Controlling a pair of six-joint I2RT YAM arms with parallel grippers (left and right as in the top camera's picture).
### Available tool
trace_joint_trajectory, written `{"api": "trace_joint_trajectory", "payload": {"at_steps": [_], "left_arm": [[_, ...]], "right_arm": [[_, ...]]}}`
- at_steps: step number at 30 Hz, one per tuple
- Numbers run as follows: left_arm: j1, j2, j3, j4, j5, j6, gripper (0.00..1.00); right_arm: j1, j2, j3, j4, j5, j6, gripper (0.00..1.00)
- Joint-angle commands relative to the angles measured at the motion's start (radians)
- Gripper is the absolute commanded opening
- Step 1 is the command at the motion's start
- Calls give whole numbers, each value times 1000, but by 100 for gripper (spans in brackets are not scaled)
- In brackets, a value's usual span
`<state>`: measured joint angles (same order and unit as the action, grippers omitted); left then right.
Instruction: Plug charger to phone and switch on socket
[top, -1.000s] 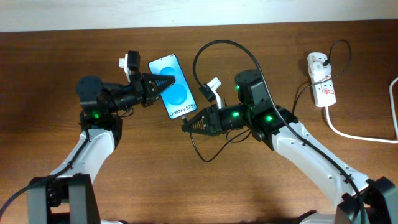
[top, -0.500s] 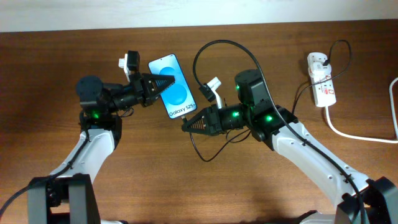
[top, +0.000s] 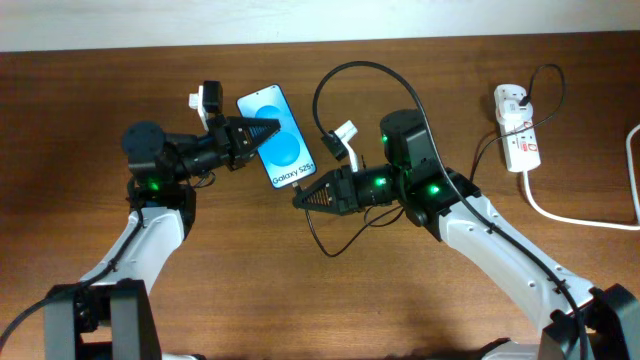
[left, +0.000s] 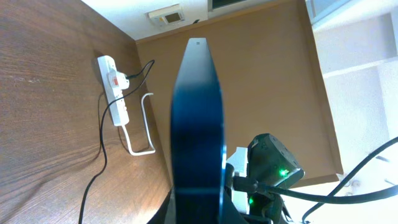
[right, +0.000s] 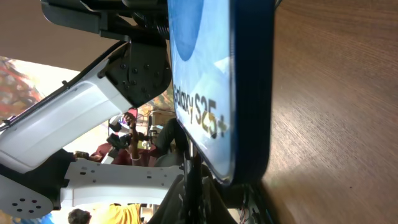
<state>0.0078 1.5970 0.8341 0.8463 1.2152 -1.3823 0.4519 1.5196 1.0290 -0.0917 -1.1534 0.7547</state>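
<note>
Phone (top: 285, 150) overhead: left of centre above the surface (top: 230, 290), the left gripper (top: 270, 130) clamped on its long edge.
Charger (top: 350, 67) overhead: tip pinched in the closed right gripper (top: 301, 199) at the phone's lower end; socket (top: 519, 130) well apart (far right).
Left wrist: phone edge-on.
Right wrist: "Galaxy S25+" lettering close above dark fingers; whether the tip touches the phone cannot be told.

Robotics lab — twin arms (top: 500, 245), wooden table (top: 80, 70)
</note>
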Motion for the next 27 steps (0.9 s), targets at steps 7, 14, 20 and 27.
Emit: {"api": "trace_joint_trajectory", "payload": {"at_steps": [7, 14, 20, 27], "left_arm": [[2, -2, 12, 10, -4, -8, 0], [2, -2, 12, 10, 0, -8, 0], [2, -2, 12, 10, 0, -8, 0], [2, -2, 12, 10, -7, -8, 0]], "right_arm": [[-7, 7, 2, -2, -17, 24, 4], [-9, 7, 2, -1, -16, 24, 4], [-35, 7, 2, -1, -6, 24, 4], [-45, 7, 2, -2, -8, 21, 4]]}}
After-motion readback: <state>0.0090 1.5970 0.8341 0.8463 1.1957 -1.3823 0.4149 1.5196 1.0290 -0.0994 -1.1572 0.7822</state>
